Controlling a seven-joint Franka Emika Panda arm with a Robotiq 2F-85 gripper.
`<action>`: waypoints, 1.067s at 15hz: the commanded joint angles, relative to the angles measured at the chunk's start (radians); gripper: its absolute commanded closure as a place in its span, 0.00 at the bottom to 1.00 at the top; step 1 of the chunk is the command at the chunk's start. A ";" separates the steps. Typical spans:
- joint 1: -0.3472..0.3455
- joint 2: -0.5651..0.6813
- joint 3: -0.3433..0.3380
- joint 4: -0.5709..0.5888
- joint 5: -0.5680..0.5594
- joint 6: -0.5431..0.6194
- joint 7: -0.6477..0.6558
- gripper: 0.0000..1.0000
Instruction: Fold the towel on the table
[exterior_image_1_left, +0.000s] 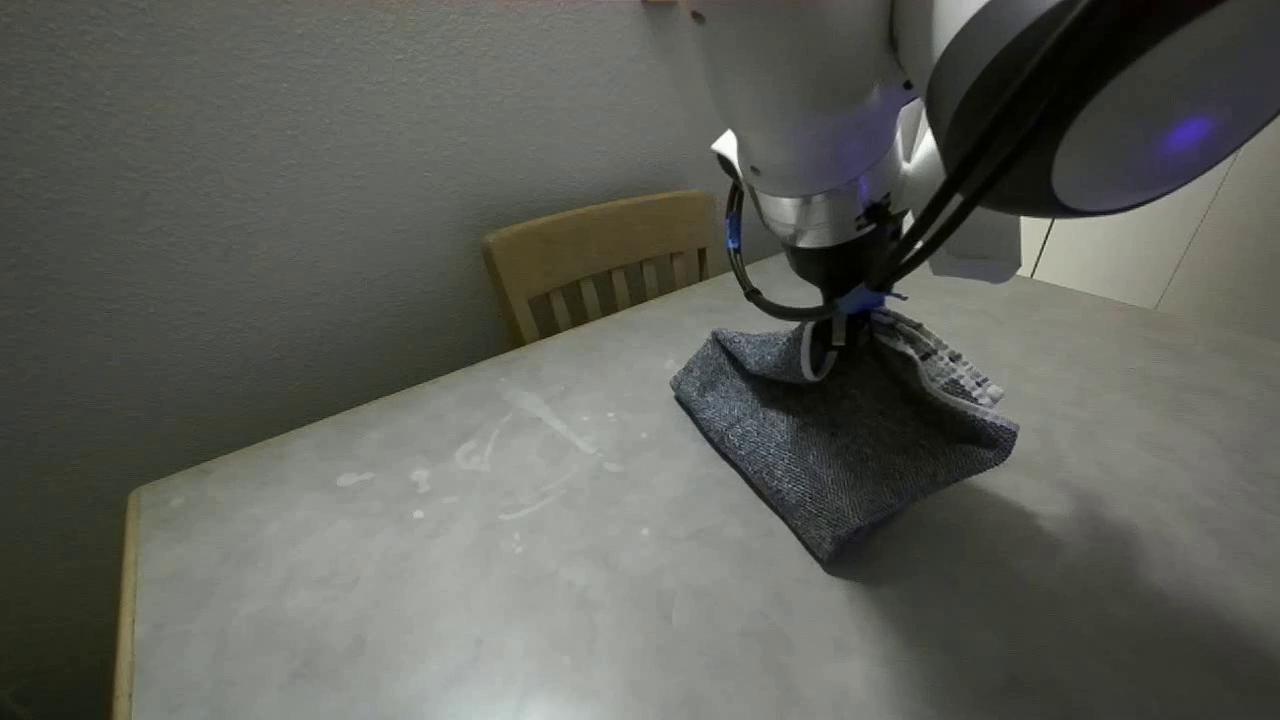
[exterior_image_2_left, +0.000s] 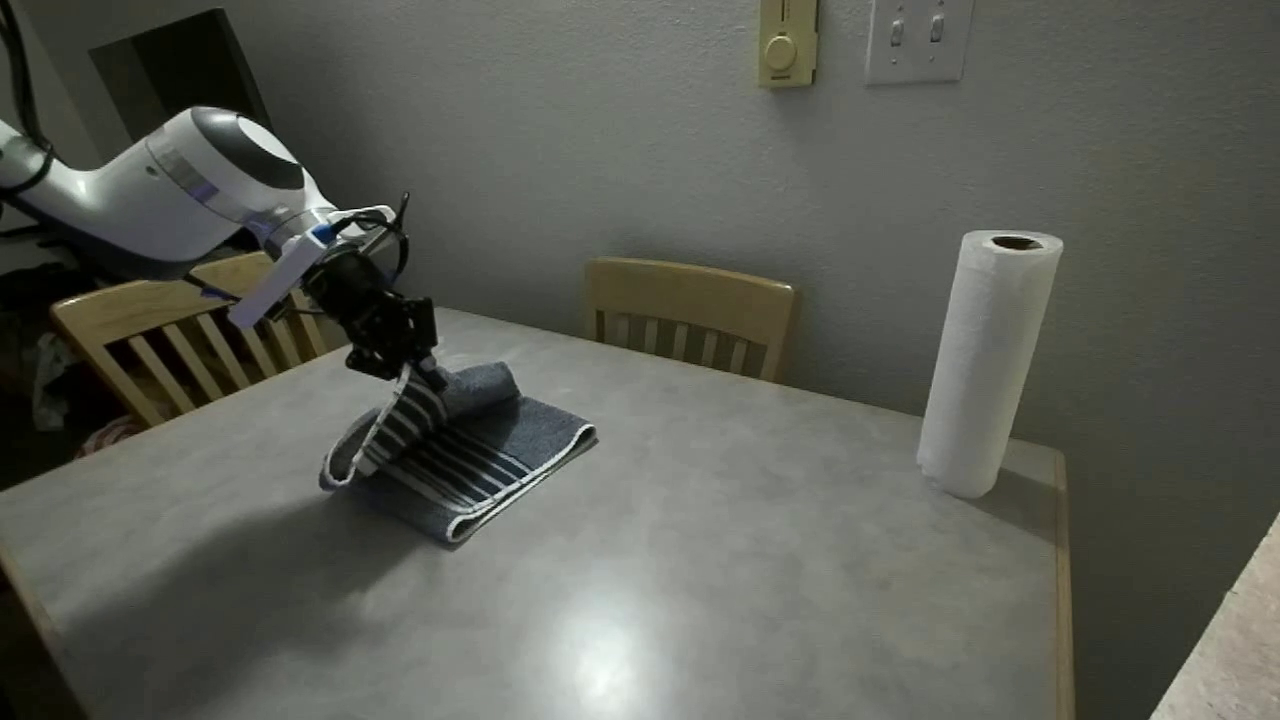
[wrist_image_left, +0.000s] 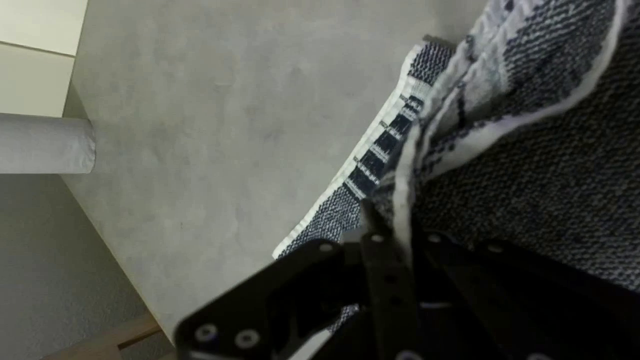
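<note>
A raised, white-hemmed edge of the towel (exterior_image_2_left: 545, 425) is being pinched by the gripper (exterior_image_2_left: 432, 374), while the towel's lower part is being supported by the table (exterior_image_2_left: 760, 520). Well apart, a paper roll (exterior_image_2_left: 990, 370) is being supported on end there, and a chair (exterior_image_2_left: 690, 298) is being partly hidden by the table.

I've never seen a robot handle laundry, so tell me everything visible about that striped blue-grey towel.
The striped blue-grey cloth towel looks like textured terry, with dark and white bands and white-trimmed edges; unstriped grey areas show too. It is rumpled and only partly folded: part rests on the large, smooth, light grey tabletop, while a striped flap is raised and curled. The robot's narrow black fingers pinch it near a white-trimmed edge. Its underside is mostly hidden.
</note>
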 joint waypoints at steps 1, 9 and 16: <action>-0.052 -0.035 0.023 -0.073 -0.031 0.040 -0.014 0.98; -0.138 -0.011 0.016 -0.099 -0.115 0.179 -0.198 0.98; -0.180 0.062 0.018 -0.076 -0.168 0.368 -0.281 0.82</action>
